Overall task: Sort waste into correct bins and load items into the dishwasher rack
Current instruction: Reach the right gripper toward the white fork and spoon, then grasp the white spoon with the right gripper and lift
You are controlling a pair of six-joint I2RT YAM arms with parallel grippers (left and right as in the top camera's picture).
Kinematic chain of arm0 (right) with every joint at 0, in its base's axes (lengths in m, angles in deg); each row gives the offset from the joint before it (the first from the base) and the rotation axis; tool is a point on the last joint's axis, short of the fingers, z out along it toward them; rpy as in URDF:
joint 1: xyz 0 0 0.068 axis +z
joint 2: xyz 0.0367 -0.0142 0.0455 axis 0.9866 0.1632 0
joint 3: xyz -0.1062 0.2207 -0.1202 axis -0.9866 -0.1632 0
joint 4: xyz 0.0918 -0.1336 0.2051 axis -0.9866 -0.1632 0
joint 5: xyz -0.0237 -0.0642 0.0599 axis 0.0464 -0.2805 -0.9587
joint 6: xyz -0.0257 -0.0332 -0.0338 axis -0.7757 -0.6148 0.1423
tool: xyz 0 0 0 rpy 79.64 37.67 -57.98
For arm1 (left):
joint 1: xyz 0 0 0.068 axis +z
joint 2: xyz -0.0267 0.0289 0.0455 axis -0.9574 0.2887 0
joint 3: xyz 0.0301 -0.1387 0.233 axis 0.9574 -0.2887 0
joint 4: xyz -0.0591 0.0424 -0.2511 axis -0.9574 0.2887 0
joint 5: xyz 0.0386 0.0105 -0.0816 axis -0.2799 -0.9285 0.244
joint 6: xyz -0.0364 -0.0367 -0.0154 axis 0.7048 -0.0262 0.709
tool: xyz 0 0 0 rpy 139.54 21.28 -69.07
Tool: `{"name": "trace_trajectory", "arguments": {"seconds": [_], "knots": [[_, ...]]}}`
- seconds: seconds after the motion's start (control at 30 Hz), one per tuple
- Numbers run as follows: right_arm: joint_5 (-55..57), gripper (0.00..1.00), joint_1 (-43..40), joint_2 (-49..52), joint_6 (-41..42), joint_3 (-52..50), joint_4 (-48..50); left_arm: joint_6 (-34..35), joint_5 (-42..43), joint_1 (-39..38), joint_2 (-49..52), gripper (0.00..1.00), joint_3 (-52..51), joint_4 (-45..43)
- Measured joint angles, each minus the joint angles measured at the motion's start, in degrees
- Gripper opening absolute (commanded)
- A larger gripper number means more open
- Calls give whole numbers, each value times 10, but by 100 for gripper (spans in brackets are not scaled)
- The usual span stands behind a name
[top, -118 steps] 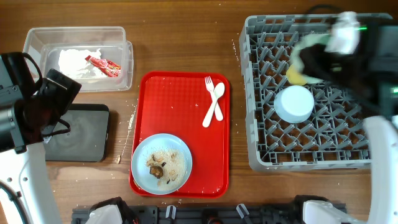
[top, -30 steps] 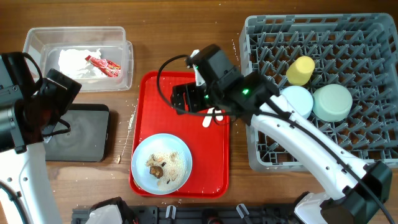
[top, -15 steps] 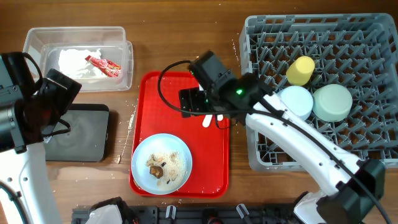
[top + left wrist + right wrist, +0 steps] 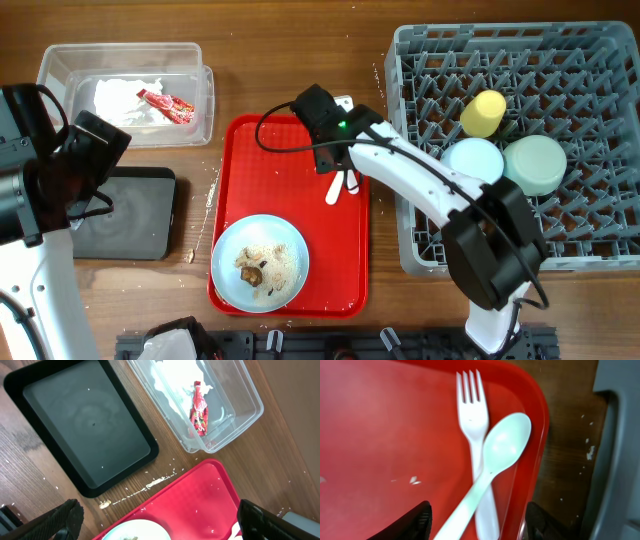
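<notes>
The white plastic fork point(image 4: 474, 425) and spoon point(image 4: 503, 442) lie crossed on the red tray point(image 4: 380, 425). My right gripper point(image 4: 481, 522) is low over them, open, with one finger point(image 4: 417, 521) on each side of the handles and a gap on both sides. From above it point(image 4: 336, 162) covers their heads, and the handles point(image 4: 340, 187) stick out below. The light blue plate point(image 4: 260, 262) holds rice and brown scraps. My left gripper point(image 4: 160, 527) hangs open and empty high over the table's left side. The yellow cup point(image 4: 483, 112), light blue bowl point(image 4: 473, 163) and pale green bowl point(image 4: 533, 165) sit in the grey rack point(image 4: 420, 250).
The clear tub point(image 4: 60, 70) at the back left holds white napkins point(image 4: 120, 98) and a red-and-white wrapper point(image 4: 167, 103). The black tray point(image 4: 130, 215) lies in front of it. Rice grains are scattered on the wood beside the red tray point(image 4: 285, 150).
My right gripper has shifted left from over the grey rack onto the fork and spoon, and its jaws have narrowed around the handles. The left arm has not moved.
</notes>
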Motion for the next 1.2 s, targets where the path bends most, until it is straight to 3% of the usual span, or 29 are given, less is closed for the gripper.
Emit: {"name": "trace_trajectory", "arguments": {"seconds": [0.27,0.47,0.6,1.2], "knots": [[-130,52,-34,9,113,0,-20,0,0,0,0,100,0,0],[-134,47,-23,23,257,0,-42,0,0,0,0,100,0,0],[-133,46,-21,38,300,-2,-39,0,0,0,0,100,0,0],[-129,46,-6,54,321,-4,-15,0,0,0,0,100,0,0]]}}
